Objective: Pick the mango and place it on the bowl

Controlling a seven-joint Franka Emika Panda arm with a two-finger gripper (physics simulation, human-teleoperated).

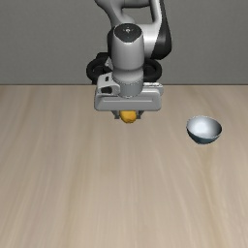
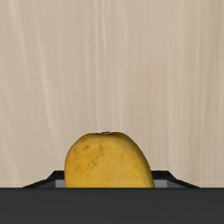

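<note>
Looking at your pincer (image 1: 128, 115), you find it clenched on the mango (image 2: 108, 163), long axis along the fingers, well apart from the bowl (image 1: 204, 129), on the exterior view's left of it.

The mango (image 1: 128, 118) peeks out beneath the gripper (image 1: 128, 113) above the wooden table (image 1: 58, 184), well apart from the bowl (image 1: 203, 129).

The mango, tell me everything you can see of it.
The mango is yellow-orange with faint reddish speckles, smooth-skinned and rounded. It sits inside the gripper, whose fingers meet it on both sides. In the exterior view its lower part peeks out beneath the hand, over the pale wooden table, well apart from the bowl.
</note>
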